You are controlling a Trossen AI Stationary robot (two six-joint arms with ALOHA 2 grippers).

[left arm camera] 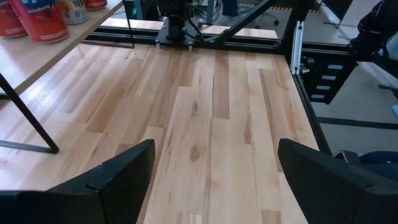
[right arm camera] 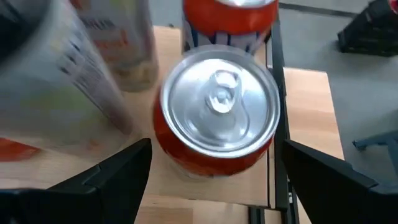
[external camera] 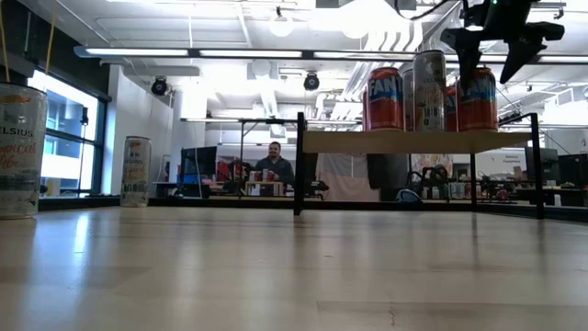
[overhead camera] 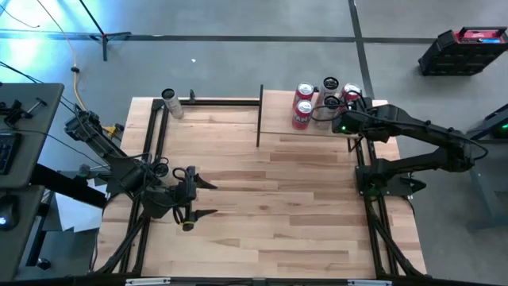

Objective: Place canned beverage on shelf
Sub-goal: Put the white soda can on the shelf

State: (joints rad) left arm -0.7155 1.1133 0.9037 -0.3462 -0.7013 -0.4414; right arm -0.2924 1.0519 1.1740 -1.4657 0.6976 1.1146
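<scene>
The shelf (overhead camera: 278, 111) is a pale wood board on thin black uprights at the table's far right, and it also shows in the low view (external camera: 413, 141). Several cans stand on it: red ones (overhead camera: 302, 105) and slim silver ones (overhead camera: 330, 84). My right gripper (external camera: 489, 64) hangs open, pointing down, just above a red can (right arm camera: 217, 112) at the shelf's right end. Its fingers stand on either side of the can's top, apart from it. My left gripper (overhead camera: 208, 199) is open and empty over the table's left part.
A tall white can (overhead camera: 171, 103) stands on the table at the far left, and it shows in the low view (external camera: 136, 171), where another (external camera: 20, 152) stands nearer. Black frame rails (overhead camera: 365, 183) run along the table's sides. A person sits in the room beyond (external camera: 274, 165).
</scene>
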